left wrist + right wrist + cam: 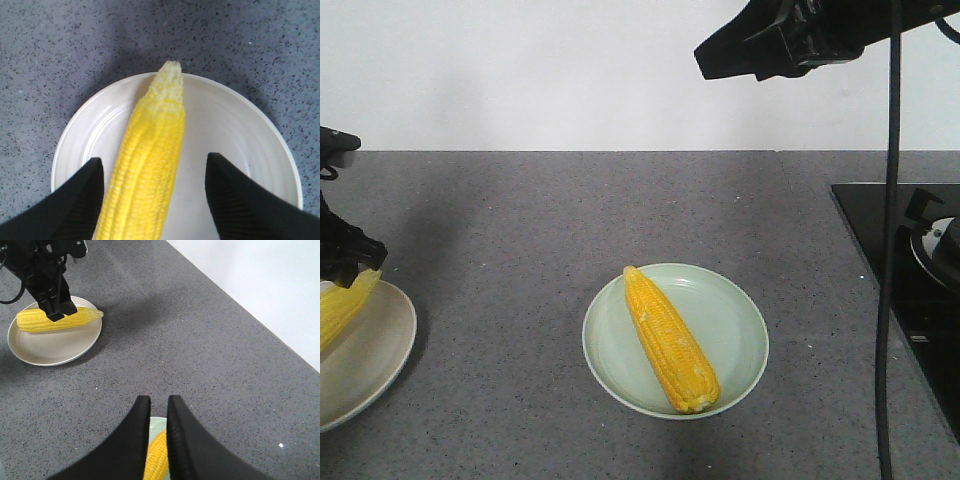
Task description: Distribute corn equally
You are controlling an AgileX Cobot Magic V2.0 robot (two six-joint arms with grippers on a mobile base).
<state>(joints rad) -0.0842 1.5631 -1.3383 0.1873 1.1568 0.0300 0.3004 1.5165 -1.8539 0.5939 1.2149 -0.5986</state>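
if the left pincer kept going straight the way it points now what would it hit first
Most likely the corn cob lying between its open fingers, with the white plate just beneath. How much gap remains above the cob is unclear.

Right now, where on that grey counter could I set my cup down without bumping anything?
The widest bare stretch lies between the white plate and the green plate, running back to the wall. The strip between the green plate and the black cooktop is narrower. Avoid the white plate: the left pincer straddles a corn cob there.
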